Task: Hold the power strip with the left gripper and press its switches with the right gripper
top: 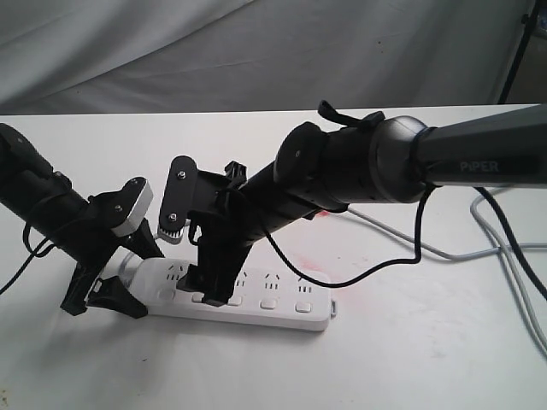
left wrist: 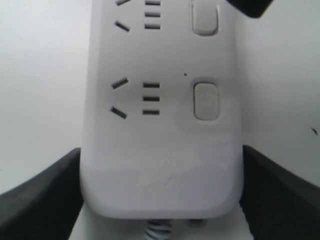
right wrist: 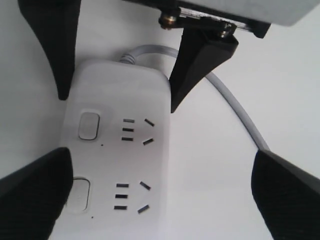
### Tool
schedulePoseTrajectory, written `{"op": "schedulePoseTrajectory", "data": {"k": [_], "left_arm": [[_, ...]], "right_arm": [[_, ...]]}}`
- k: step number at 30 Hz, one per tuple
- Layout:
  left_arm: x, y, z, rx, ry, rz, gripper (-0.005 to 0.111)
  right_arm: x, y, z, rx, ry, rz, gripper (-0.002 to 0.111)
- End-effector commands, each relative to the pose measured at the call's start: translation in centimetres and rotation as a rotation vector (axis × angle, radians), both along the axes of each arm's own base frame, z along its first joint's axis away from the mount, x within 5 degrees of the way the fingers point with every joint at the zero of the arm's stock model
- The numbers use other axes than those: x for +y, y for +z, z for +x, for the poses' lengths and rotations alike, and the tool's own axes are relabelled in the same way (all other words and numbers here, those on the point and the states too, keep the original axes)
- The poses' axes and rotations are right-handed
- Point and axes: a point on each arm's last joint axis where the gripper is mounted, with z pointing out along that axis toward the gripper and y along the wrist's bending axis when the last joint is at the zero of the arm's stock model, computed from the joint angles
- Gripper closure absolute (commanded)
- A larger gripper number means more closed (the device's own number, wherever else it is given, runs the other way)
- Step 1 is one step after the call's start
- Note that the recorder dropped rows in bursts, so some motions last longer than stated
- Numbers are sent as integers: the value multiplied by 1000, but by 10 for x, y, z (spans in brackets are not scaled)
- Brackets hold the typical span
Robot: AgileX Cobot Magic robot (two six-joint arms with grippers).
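Grey cloth [top: 256, 51] hangs behind a plain white bench [top: 427, 359]. From the outside camera, the power strip [top: 282, 295] lies flat toward the front edge of the bench, a bit left of the middle, with its long side running along that edge. The left end effector [top: 128, 275] sits over the strip's left end with one finger on either side of it. The right end effector [top: 218, 273] comes down from the right and across the middle, and one fingertip hangs over the row of switches [top: 267, 304] near the left end.

In the left wrist cam, the rounded end of the strip fills the gap between the two black fingers [left wrist: 40, 200]. Both fingers sit tight against its long sides, so it's pinching the strip. The grey cord [left wrist: 157, 230] pokes out of that end, and two switches show.

In the right wrist cam, the fingers [right wrist: 290, 200] are spread wide and holding nothing. One covers part of the second switch from the cord end, and the other hangs over bare bench past the strip's far side. Honestly can't tell if that switch is actually pushed in. The first switch is uncovered, and the cord curves away across the bench.
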Motion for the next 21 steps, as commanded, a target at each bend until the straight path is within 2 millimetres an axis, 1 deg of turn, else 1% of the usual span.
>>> {"op": "schedulePoseTrajectory", "data": {"k": [1,10,12,14,21], "left_arm": [[-2,0,-1,0,-2,-2,107],[-2,0,-1,0,-2,-2,107],[-2,0,-1,0,-2,-2,107],[-2,0,-1,0,-2,-2,107],[-2,0,-1,0,-2,-2,107]], "right_arm": [[-3,3,0,4,-5,-1,20],[-3,0,1,1,-6,-9,20],[-4,-9,2,6,-4,-29,20],[-4,-13,4,2,-13,-35,20],[-4,-14,4,-5,-11,-44,20]]}}
